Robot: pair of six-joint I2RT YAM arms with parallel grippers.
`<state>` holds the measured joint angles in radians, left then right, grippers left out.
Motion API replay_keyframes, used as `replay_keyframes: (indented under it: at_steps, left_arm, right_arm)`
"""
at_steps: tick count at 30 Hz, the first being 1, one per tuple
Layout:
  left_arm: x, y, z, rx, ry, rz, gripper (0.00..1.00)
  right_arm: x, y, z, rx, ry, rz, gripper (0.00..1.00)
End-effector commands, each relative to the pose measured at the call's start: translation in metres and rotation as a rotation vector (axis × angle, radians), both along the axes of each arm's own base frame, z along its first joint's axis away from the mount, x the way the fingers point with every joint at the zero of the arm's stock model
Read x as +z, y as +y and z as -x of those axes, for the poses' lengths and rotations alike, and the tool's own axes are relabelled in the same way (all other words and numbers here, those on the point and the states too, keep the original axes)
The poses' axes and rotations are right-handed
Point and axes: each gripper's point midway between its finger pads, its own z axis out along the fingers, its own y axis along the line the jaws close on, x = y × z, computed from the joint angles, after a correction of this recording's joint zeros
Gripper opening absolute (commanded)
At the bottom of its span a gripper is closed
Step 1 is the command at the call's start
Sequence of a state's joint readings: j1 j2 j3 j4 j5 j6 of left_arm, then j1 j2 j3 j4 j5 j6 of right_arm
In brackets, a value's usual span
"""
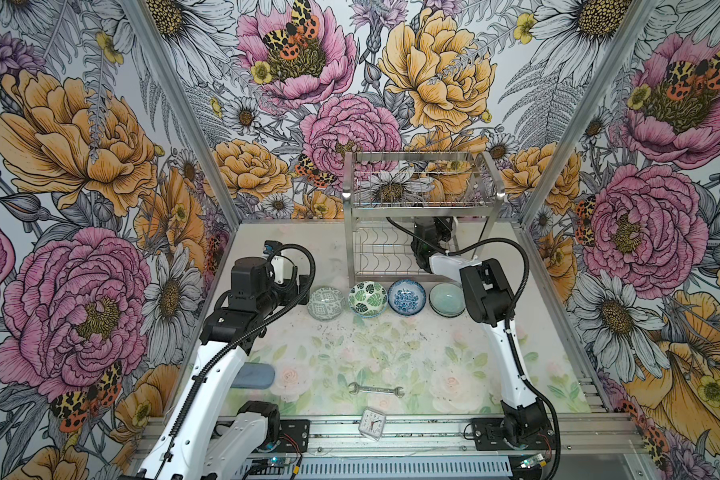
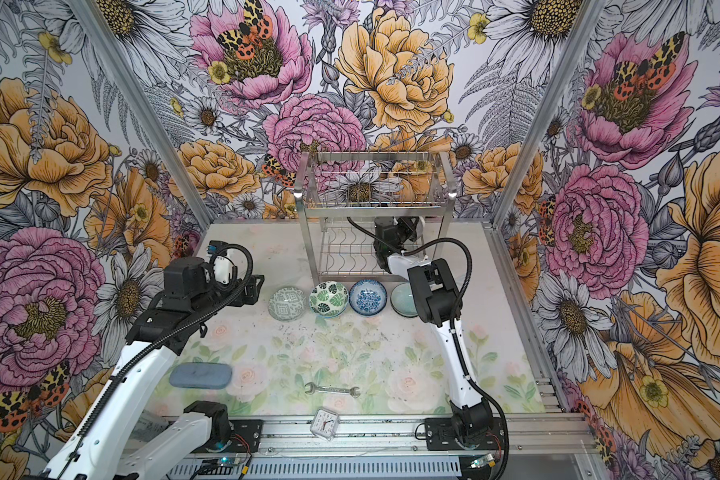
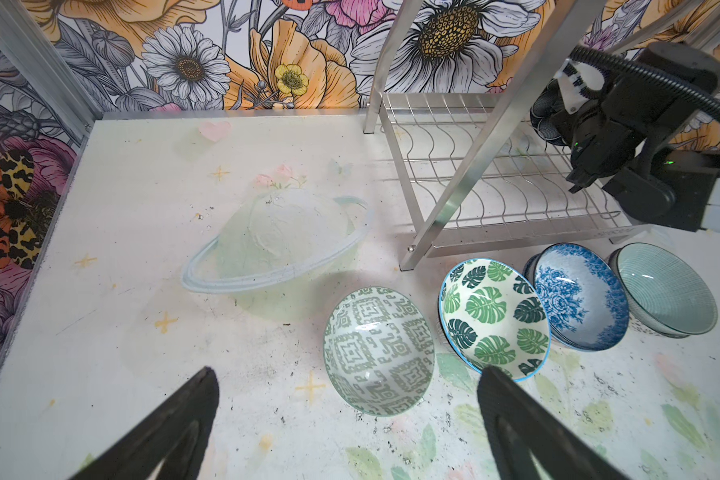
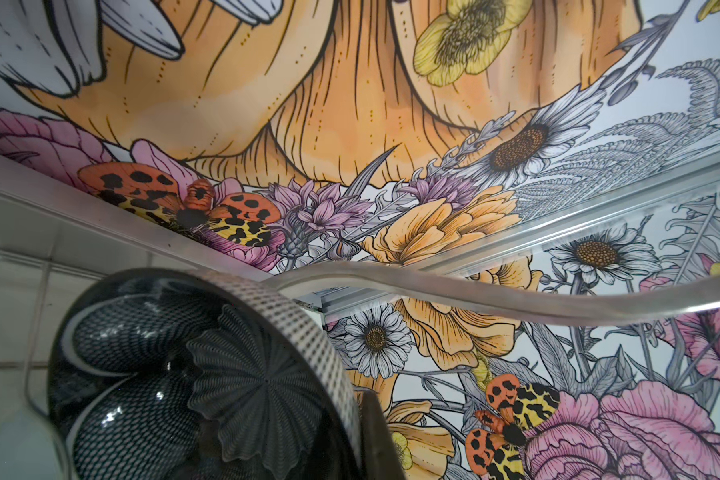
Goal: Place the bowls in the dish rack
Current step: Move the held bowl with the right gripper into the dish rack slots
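- The dark bowl [image 4: 184,374] fills the near corner of the right wrist view; it is glossy black-grey, netted with fine mesh, with a pleated rosette inside; the frame cuts off its lower edge
- The right gripper [image 3: 562,104] is clamped tight on that bowl's rim; only one dark finger [image 4: 381,449] shows, blurred; the bowl stands on edge inside the dish rack [image 1: 420,206], under the wire-basket tier and over the wavy slotted wires [image 3: 516,183]; whether it touches those wires I cannot tell; one bent steel wire crosses just past it, out of focus
- The left gripper [image 3: 348,374] is spread as wide as it goes and grips nothing; its two black tapered fingers [image 3: 184,415] hover over the table [image 3: 121,249], apart from every bowl
- Just beyond them sits the green geometric bowl [image 3: 379,353], upright, glazed, thin-rimmed; beside it, in a row along the rack's front legs, are the leaf-print bowl [image 3: 493,316], the blue floral bowl [image 3: 578,299] and the pale celadon bowl [image 3: 666,291], finely ribbed inside
- The blue and the celadon each seem to nest in another bowl; only a sliver of the lower rim shows
- The rack has brushed square steel legs and thin round wire; its basket tier holds no bowl in both top views
- Near the arm bases lie a flat steel wrench [image 1: 376,390], a small square clock [image 1: 372,423] and a rounded grey-blue case [image 1: 254,376], half hidden behind the left arm
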<state>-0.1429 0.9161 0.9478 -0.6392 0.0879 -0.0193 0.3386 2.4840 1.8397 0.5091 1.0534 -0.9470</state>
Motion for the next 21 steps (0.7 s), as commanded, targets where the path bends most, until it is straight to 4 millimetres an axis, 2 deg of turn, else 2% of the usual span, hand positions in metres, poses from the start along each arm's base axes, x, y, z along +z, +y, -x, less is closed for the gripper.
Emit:
replay_keyframes:
  at_steps: [1,2,5,12,14,16,18,21]
  left_arm:
    - [0.005,-0.006,0.001,-0.024,-0.024,0.016,0.99]
    - [0.006,-0.006,0.001,-0.024,-0.025,0.015,0.99]
    - [0.006,-0.005,0.001,-0.020,-0.028,0.012,0.99]
    - [0.006,-0.006,0.001,-0.024,-0.027,0.017,0.99]
    - [0.007,-0.007,0.002,-0.027,-0.028,0.018,0.99]
    - [0.007,-0.006,0.002,-0.026,-0.031,0.018,0.99]
    - [0.008,-0.006,0.003,-0.026,-0.033,0.019,0.99]
    - [0.009,-0.007,0.003,-0.028,-0.034,0.019,0.99]
  right_arm:
    - [-0.002,0.000,-0.008,0.004,-0.023,-0.045,0.00]
    - [-0.002,0.001,-0.008,0.004,-0.022,-0.045,0.00]
    - [-0.002,0.004,-0.006,0.009,-0.020,-0.054,0.10]
    - [0.023,0.011,0.007,0.033,-0.058,-0.097,0.23]
    - [0.028,0.011,0.010,0.036,-0.059,-0.098,0.30]
    - [0.031,0.012,0.014,0.040,-0.058,-0.099,0.41]
    - [0.039,0.012,0.018,0.040,-0.065,-0.100,0.58]
    - [0.052,0.015,0.027,0.054,-0.077,-0.109,0.75]
